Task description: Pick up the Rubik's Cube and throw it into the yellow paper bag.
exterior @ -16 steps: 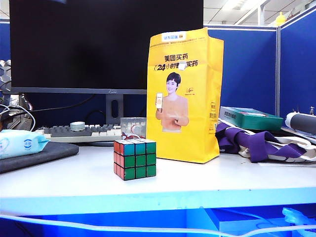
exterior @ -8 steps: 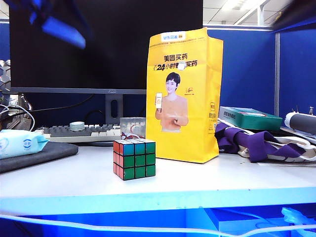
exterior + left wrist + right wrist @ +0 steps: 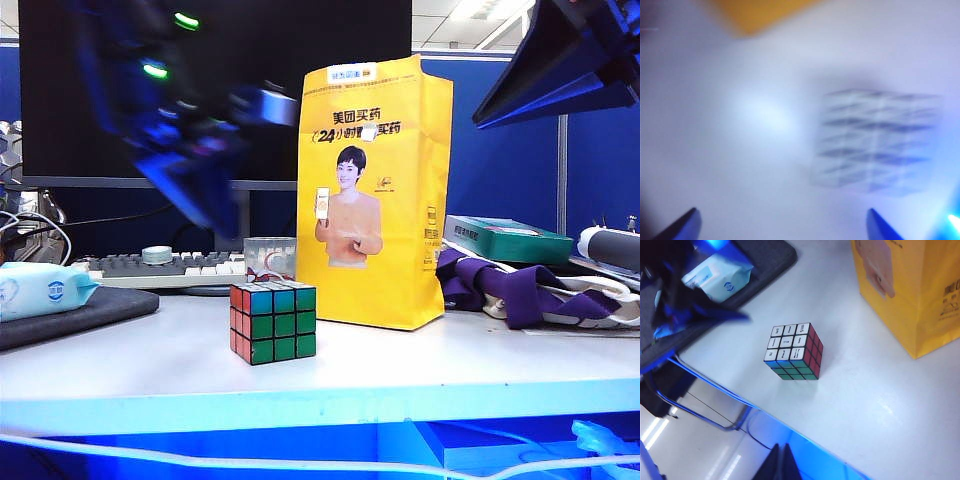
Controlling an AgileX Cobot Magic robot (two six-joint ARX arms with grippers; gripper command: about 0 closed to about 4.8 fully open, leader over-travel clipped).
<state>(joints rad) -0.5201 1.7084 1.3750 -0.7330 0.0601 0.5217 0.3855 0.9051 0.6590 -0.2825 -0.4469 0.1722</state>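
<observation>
My left claw (image 3: 780, 222), jaws apart, hangs over the Rubik's Cube (image 3: 273, 322) near the table's front edge; my right claw (image 3: 781, 462), pinched together, hangs farther off.

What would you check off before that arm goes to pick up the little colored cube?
1. Rubik's Cube sits flat on the white table, nothing on it: ok.
2. Cube stands apart from the yellow paper bag and the glass cup behind it: ok.
3. Left gripper has its fingers spread wide, nothing between them: ok.
4. Left gripper lined up over the cube: not ok, it is above and off to one side.
5. Right gripper fingers together, empty, away from the cube: ok.
6. Bag upright; whether its top is open: cannot tell.
</observation>
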